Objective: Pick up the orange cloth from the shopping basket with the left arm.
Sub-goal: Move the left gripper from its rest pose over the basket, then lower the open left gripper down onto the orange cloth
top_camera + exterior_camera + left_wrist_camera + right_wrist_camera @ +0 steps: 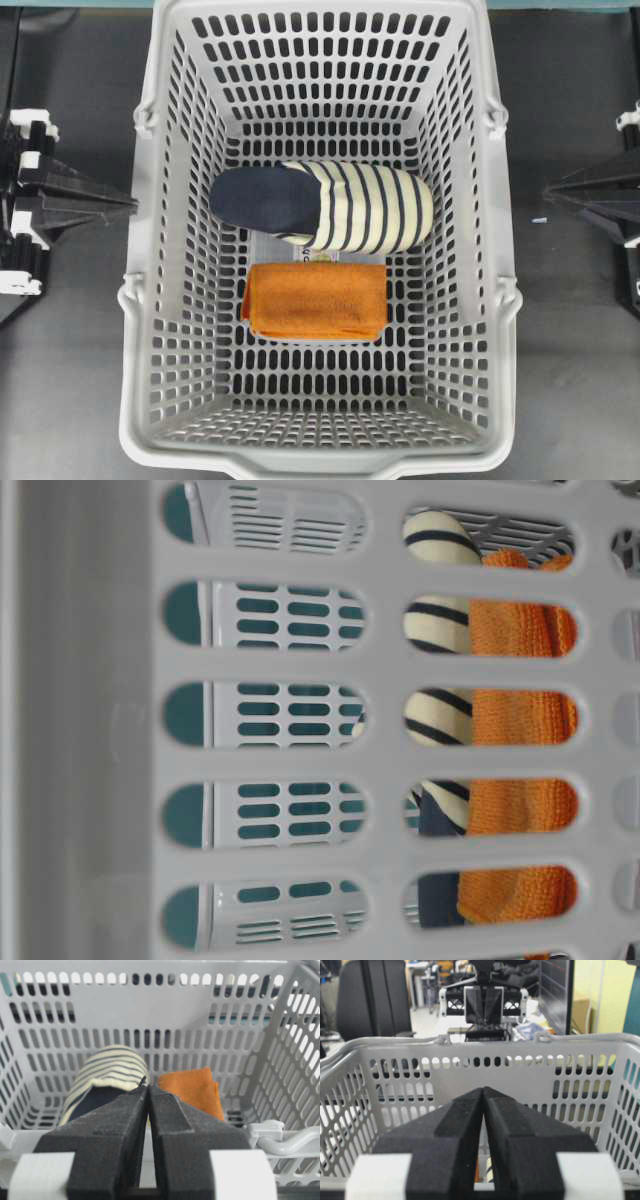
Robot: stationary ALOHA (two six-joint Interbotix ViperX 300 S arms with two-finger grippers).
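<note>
Overhead looks straight down; side camera hugs the shopping basket (150, 260); wrists face inward.

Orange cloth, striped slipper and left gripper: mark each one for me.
orange cloth (315, 299), overhead view, middle of its top face.
striped slipper (365, 207), overhead view, on the cream striped upper.
left gripper (147, 1086), left wrist view, where the closed fingertips meet.

The left gripper (128, 205) sits at the far left of the overhead view, its black pointed fingers pressed together tip to tip and aimed level toward the right. The right gripper (552, 190) mirrors it at the far right, jaws likewise closed, pointing left. Both hold nothing, well apart from each other.
</note>
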